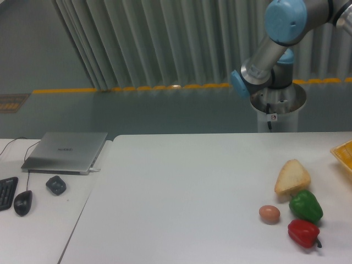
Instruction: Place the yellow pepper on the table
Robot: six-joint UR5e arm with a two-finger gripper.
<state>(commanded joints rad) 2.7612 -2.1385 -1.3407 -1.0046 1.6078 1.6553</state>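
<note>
The yellow pepper is not in view. The white table (181, 192) fills the middle and right of the camera view. Only the arm's upper joints (275, 33) show at the top right, above the table's far edge. The gripper is out of frame. On the table at the right lie a green pepper (306, 205), a red pepper (303, 232), a brown egg (269, 214) and a pale-yellow bread wedge (292, 177).
An orange-yellow tray (344, 154) pokes in at the right edge. The arm's base pedestal (276, 110) stands behind the table. A separate desk at the left holds a closed laptop (66, 151), a mouse (22, 202), a keyboard corner (6, 192) and a small dark object (55, 185).
</note>
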